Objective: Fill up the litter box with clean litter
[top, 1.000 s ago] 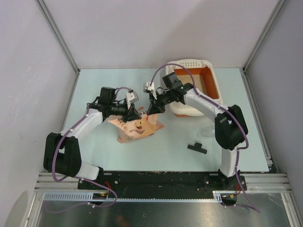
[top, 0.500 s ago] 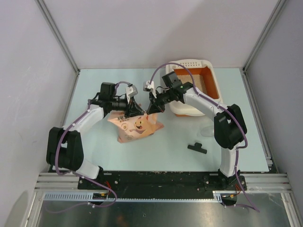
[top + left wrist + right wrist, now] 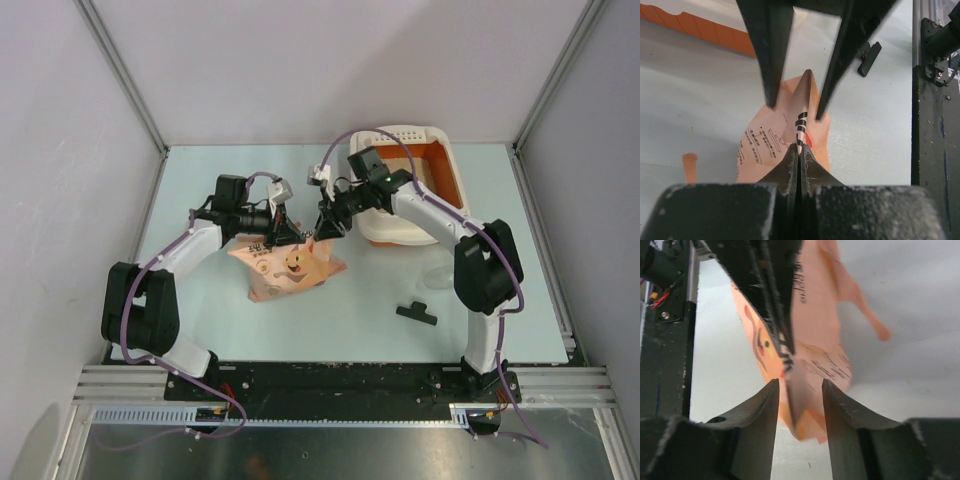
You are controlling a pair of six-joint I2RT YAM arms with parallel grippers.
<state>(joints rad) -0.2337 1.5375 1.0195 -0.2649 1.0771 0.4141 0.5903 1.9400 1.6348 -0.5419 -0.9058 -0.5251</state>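
The pink-peach litter bag [image 3: 290, 265] lies on the table left of the litter box [image 3: 443, 152], a cream tray with orange inner walls. My left gripper [image 3: 284, 233] is shut on the bag's upright top edge, which shows pinched between its fingertips in the left wrist view [image 3: 800, 148]. My right gripper [image 3: 326, 228] is open and faces the left one. In the right wrist view [image 3: 800, 390] its fingers straddle the other end of the same edge of the bag [image 3: 820, 340] without closing on it. Loose litter is not visible.
A small black clip [image 3: 416, 314] lies on the table in front of the litter box, right of the bag. A peach corner of the bag sticks out to one side. White walls and metal posts enclose the table.
The left gripper has moved slightly right and farther from me with the bag's top edge. The right gripper has shifted a little and has opened around that edge.
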